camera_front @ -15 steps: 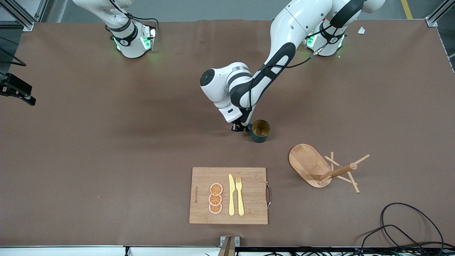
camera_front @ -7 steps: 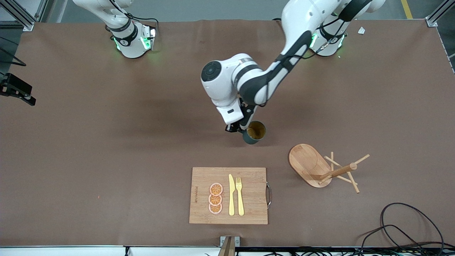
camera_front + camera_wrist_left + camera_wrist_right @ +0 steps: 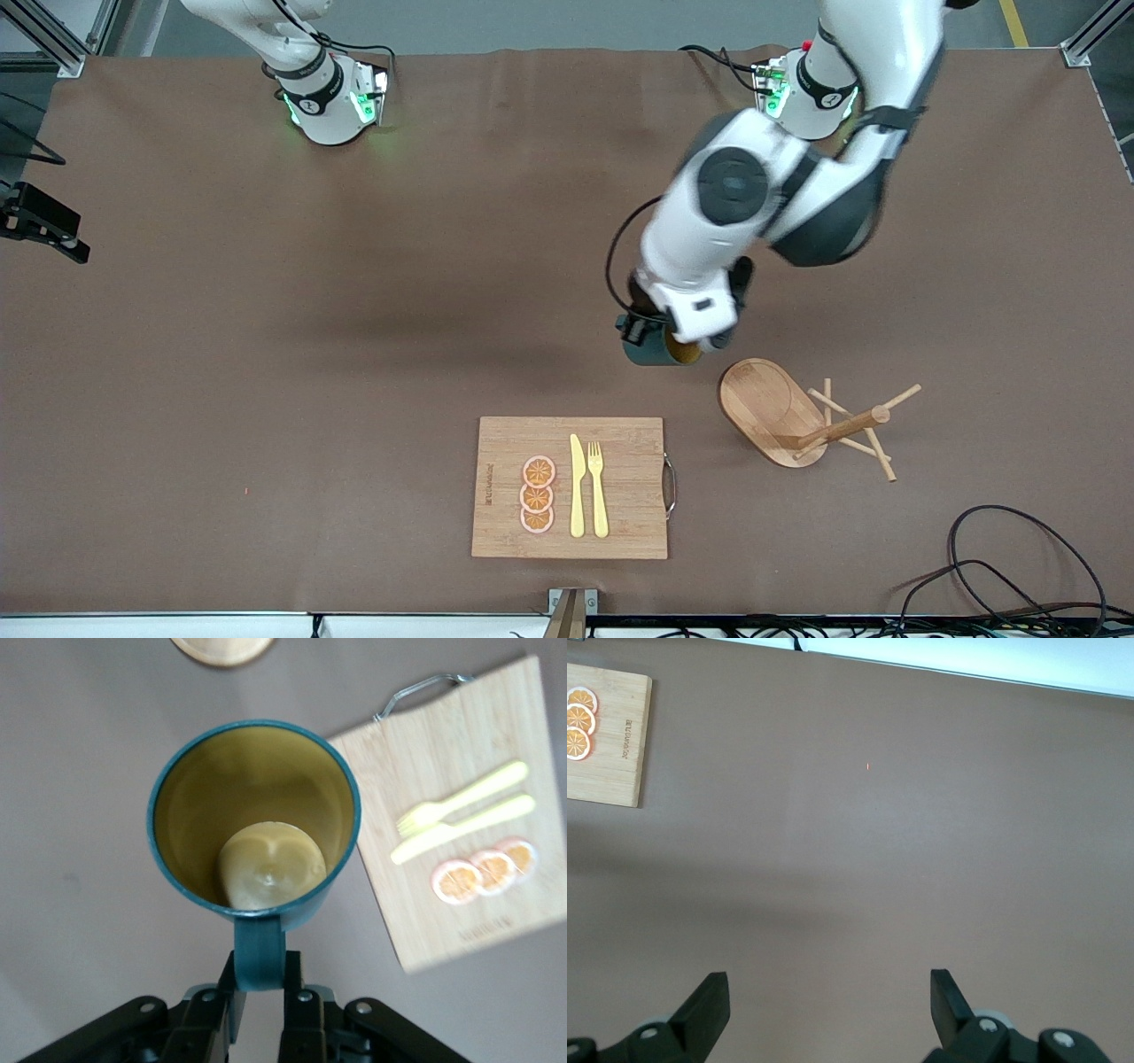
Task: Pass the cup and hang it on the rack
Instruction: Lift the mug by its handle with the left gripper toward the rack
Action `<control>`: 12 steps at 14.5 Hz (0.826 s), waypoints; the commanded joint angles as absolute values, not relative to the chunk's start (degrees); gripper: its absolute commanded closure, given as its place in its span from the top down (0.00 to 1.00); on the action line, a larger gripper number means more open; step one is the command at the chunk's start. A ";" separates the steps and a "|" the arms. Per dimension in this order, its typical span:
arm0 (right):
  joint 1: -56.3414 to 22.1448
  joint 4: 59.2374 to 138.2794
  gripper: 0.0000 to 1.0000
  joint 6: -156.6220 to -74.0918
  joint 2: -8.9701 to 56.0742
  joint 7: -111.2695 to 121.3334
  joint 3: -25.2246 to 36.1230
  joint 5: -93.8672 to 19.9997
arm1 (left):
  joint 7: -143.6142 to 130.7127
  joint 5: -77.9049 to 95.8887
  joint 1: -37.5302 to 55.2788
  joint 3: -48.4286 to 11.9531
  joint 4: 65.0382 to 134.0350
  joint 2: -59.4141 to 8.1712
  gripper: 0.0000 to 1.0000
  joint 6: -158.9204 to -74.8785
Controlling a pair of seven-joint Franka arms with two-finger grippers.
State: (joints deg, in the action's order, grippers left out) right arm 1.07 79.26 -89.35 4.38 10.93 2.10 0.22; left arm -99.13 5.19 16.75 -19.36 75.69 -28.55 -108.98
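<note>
Tabletop (image 3: 266, 354) brown, matte; left gripper (image 3: 259, 992) jaws clamp cup (image 3: 257, 815) handle aloft; right gripper (image 3: 828, 997) waits, jaws spread.

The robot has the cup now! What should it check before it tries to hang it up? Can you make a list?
1. Cup held tight: ok. The left gripper is shut on its handle.
2. Cup off the table: ok, it hangs in the air close to the rack.
3. Rack standing up: ok. It stands upright, with its oval base flat on the table.
4. A peg pointing up to catch the handle: ok. The pegs stick out from the post, above the table.
5. Right gripper out of the way: ok, it waits open over bare table.
6. Cutting board out of the path: ok. It lies nearer the front camera.
</note>
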 commanded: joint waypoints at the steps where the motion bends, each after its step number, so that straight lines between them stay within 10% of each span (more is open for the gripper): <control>1: 2.02 79.01 1.00 -89.12 4.31 11.69 1.32 0.26 | -90.47 17.89 9.96 -19.95 77.17 -26.20 0.00 -109.69; 12: 1.76 79.01 1.00 -88.95 4.31 11.95 1.23 0.35 | -60.93 46.75 -7.55 -19.69 77.43 -29.35 0.00 -100.30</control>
State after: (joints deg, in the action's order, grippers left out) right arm 1.06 79.26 -89.31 4.38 11.19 1.88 0.22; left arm -65.53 43.57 -5.69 -19.20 77.38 -28.36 -103.31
